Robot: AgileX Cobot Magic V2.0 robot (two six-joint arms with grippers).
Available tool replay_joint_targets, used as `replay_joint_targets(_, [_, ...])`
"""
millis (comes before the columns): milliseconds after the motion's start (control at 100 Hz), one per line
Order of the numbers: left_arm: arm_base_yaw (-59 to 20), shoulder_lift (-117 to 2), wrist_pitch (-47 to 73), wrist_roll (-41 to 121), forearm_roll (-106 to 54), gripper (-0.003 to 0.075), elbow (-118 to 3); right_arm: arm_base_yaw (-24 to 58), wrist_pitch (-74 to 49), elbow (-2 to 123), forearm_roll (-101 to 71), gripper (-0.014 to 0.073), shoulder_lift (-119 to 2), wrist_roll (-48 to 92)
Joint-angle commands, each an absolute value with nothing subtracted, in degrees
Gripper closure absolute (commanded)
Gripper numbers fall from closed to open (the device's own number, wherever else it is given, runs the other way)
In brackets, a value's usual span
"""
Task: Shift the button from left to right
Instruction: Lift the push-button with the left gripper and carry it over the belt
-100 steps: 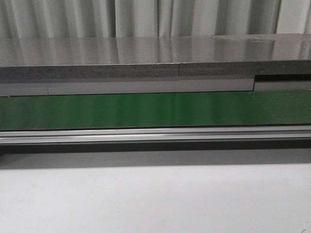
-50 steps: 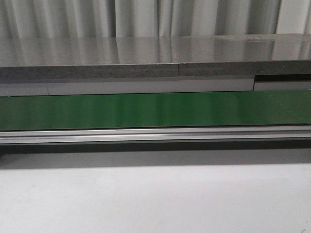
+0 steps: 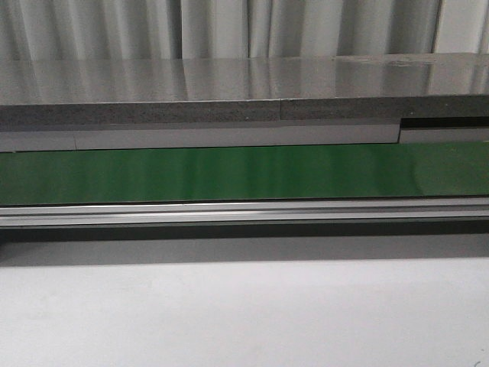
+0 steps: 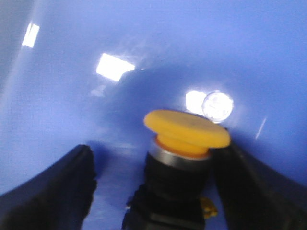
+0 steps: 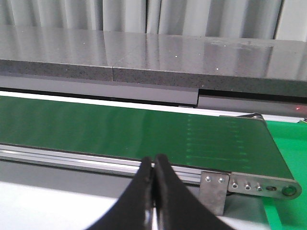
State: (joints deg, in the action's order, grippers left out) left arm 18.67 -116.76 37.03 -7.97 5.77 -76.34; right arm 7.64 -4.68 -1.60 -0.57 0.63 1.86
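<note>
While our left hand (image 4: 158, 191) stands released around the button (image 4: 184, 143), our right hand (image 5: 154, 191) sits clenched before the green belt (image 5: 134, 132).

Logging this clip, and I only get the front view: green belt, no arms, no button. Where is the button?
Observer: In the left wrist view, the button sits between the left gripper's spread fingers, over a blue surface.
Operator: Is it gripped?
Observer: Not visibly; one finger stands clear of its body, and contact on the other side is unclear.
Operator: And the right arm?
Observer: The right gripper is shut and empty, facing the green belt near its end roller.
</note>
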Motion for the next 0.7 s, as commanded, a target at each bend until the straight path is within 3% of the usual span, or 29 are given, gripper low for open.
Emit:
replay_joint_targets(0, [18.46,-114.12,36.35,-8.07,5.64,0.0429,-77.41,7.57,0.33,-0.71,0.0,0.0662,1.83,1.88])
replay_joint_targets(140, [18.46,-114.12,36.88,-8.07,5.64,0.0652,-77.41,7.57,0.33,-0.71,0.0,0.0662,1.83,1.88])
replay_joint_targets(230, [18.57,-113.98,37.62,-8.07,5.94,0.0741,-77.52,7.57,0.33,-0.71,0.0,0.0662,1.83,1.88])
replay_joint_targets(690, [17.95,-101.68,40.32,-6.9,5.69,0.074,-78.65,7.57,0.33,-0.71,0.0,0.0662,1.83,1.88])
